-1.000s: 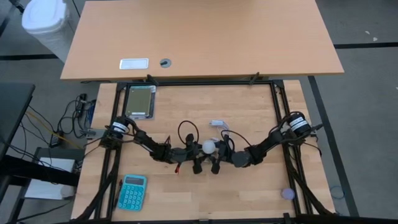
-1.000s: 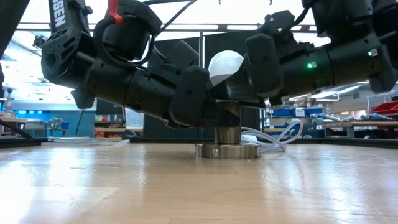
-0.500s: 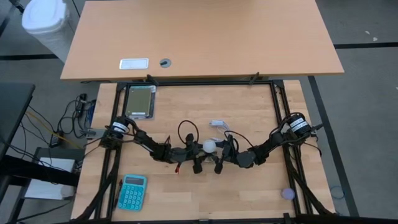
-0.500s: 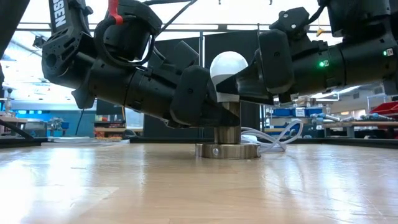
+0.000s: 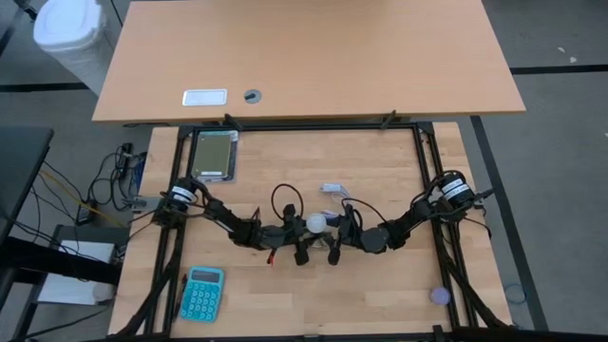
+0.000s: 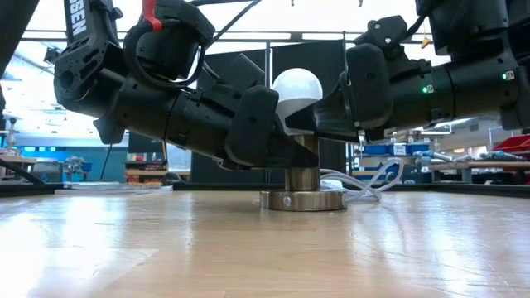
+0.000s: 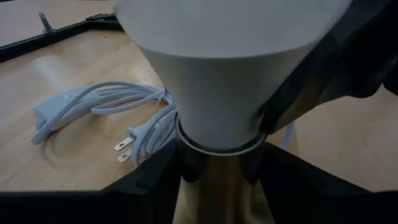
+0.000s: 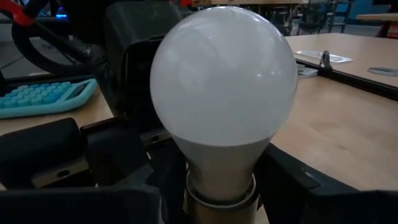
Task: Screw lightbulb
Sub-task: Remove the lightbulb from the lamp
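The white lightbulb (image 6: 298, 89) stands upright in the metal socket (image 6: 303, 199) at the table's middle; its narrow base sits in the socket's neck (image 7: 217, 186). My left gripper (image 6: 281, 153) reaches in from the table's left, below the globe, shut on the socket's neck. My right gripper (image 6: 321, 124) comes in level from the table's right and is shut on the lightbulb (image 8: 224, 81). In the high view the bulb (image 5: 314, 223) shows between the left gripper (image 5: 304, 237) and the right gripper (image 5: 334, 234). My left gripper has the socket's metal neck (image 7: 214, 193) between its two fingers (image 7: 155, 183), just under the bulb's base. It comes slanting slightly downward from the table's left. The socket's round foot rests flat on the table. My right gripper pinches the bulb's tapering lower part (image 8: 217, 168) between its two fingers (image 8: 292, 180), under the globe. The fingers come level from the table's right. The bulb stands upright with its base in the socket.
The socket's white cord and plug (image 7: 99, 106) lie on the table just beyond the socket. A teal calculator (image 5: 201, 293) lies near the front left, a grey tray (image 5: 213, 155) at the far left, a small purple disc (image 5: 440, 295) at the front right.
My right gripper drew back a little from the bulb toward the table's right and tipped, then came back and shut on the bulb's lower taper. The bulb and socket stay upright in place.
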